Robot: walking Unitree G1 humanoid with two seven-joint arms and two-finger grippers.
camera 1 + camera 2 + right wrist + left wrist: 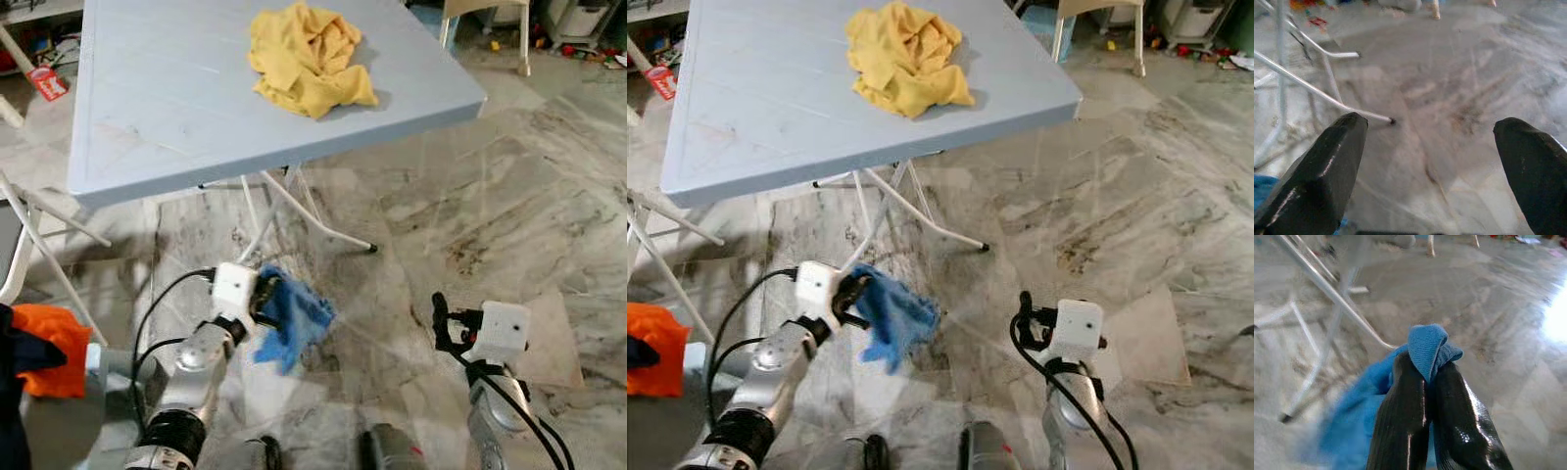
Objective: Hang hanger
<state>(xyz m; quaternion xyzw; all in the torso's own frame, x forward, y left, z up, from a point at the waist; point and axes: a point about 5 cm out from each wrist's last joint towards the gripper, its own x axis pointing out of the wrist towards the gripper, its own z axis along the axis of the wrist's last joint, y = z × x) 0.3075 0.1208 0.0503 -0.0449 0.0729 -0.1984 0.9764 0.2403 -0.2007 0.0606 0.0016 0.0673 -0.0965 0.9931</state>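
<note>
left claw (pixel 1425 382): clenched on blue cloth (pixel 294 315), seemingly dangling | right claw (pixel 1432 161): released, apart

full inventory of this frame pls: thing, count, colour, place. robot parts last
Blue cloth: 1, blue, pinched in the left gripper, hanging above the floor.
Yellow cloth: 1, yellow, crumpled on the table's far right part.
Folding table: 1, light grey-blue top on white metal legs, ahead of the robot.
Orange cloth: 1, orange, at the robot's far left, low.
Red packet: 1, red and white, on the floor beyond the table's left edge.
Floor: grey marbled tile.
Left gripper: black fingers shut on the blue cloth, below the table's near edge.
Right gripper: black fingers wide apart, holding nothing, over the floor to the right.
</note>
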